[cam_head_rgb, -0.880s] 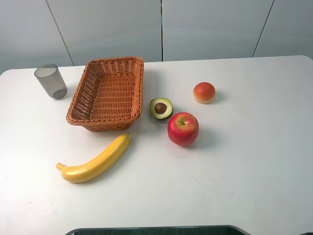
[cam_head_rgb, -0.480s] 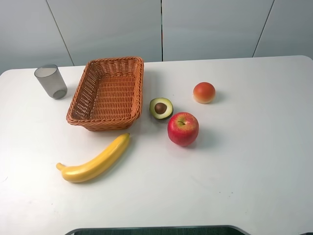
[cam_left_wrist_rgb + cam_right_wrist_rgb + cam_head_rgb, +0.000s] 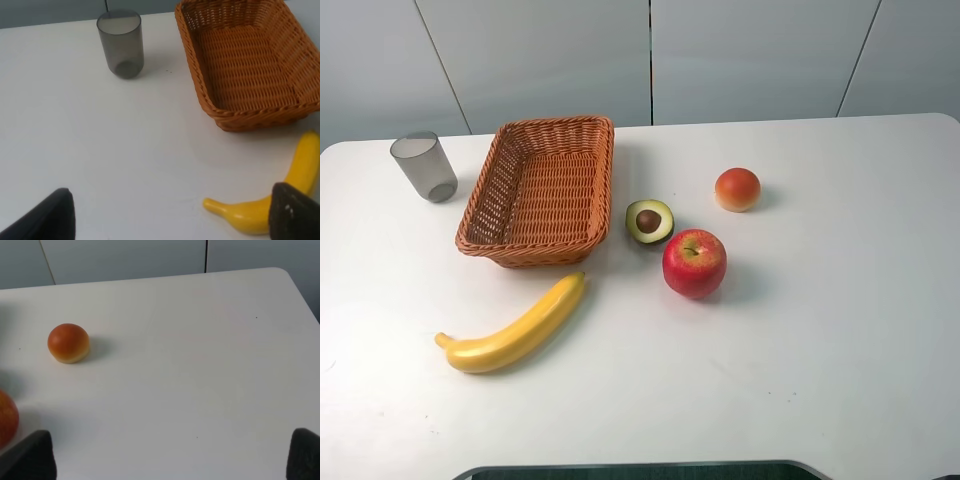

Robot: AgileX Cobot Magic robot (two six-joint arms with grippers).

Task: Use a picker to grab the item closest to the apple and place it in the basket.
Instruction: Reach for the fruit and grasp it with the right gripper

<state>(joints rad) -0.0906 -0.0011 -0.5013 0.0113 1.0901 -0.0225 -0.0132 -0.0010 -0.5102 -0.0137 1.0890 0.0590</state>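
Note:
A red apple (image 3: 694, 263) stands mid-table. The halved avocado (image 3: 649, 221), pit up, lies just beside it on the left and is the closest item. An empty wicker basket (image 3: 606, 170) sits left of the avocado. The exterior high view shows neither gripper. In the left wrist view my left gripper (image 3: 172, 215) is open over bare table, short of the basket (image 3: 200, 90) and the banana (image 3: 270, 210). My right gripper (image 3: 167, 455) is open too, with the apple's edge (image 3: 6, 417) off to one side.
An orange-red round bread bun lies behind and to the right of the apple, also seen as the bun (image 3: 68, 343) in the right wrist view. A banana (image 3: 515, 328) lies in front of the basket. A grey cup (image 3: 424, 166) stands at the back left.

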